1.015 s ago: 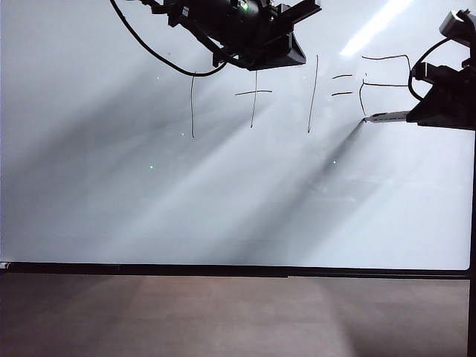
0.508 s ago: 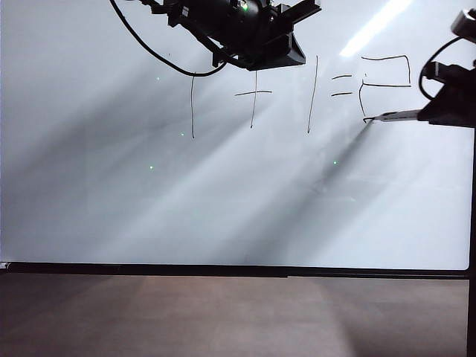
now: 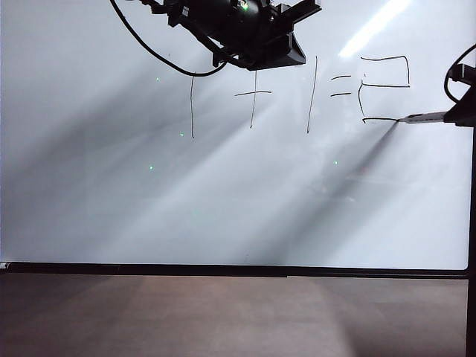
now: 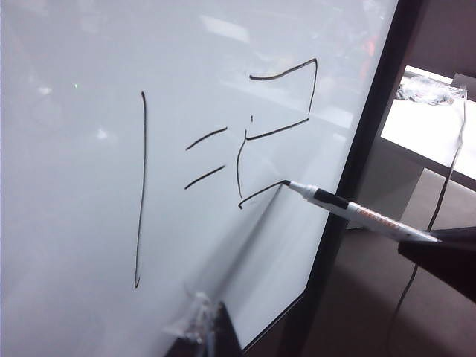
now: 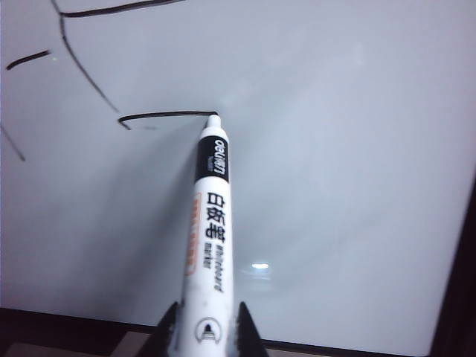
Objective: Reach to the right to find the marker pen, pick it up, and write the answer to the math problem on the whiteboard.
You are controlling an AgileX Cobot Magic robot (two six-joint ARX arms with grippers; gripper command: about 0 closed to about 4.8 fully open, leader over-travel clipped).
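Observation:
The whiteboard (image 3: 223,201) carries the math problem (image 3: 253,93) in thin black strokes. Right of the equals dashes is the answer (image 3: 383,85), an angular figure whose short bottom stroke ends at the pen tip. My right gripper (image 3: 462,113) is at the board's right edge, shut on the marker pen (image 3: 424,117). The pen lies level with its tip on the board. In the right wrist view the marker pen (image 5: 210,223) sits between the dark fingers of the right gripper (image 5: 208,331). My left gripper (image 3: 286,37) hangs above the plus sign; its jaws (image 4: 212,335) are blurred.
The board's black frame edge (image 3: 223,270) runs along the bottom, with a brown surface (image 3: 223,320) below it. A black post (image 3: 471,223) borders the right side. Beyond that edge the left wrist view shows a white tabletop (image 4: 431,126) and a thin cable (image 4: 446,171).
My right gripper has moved right with the pen, drawing the answer's bottom stroke from its lower left corner. The left arm has kept still.

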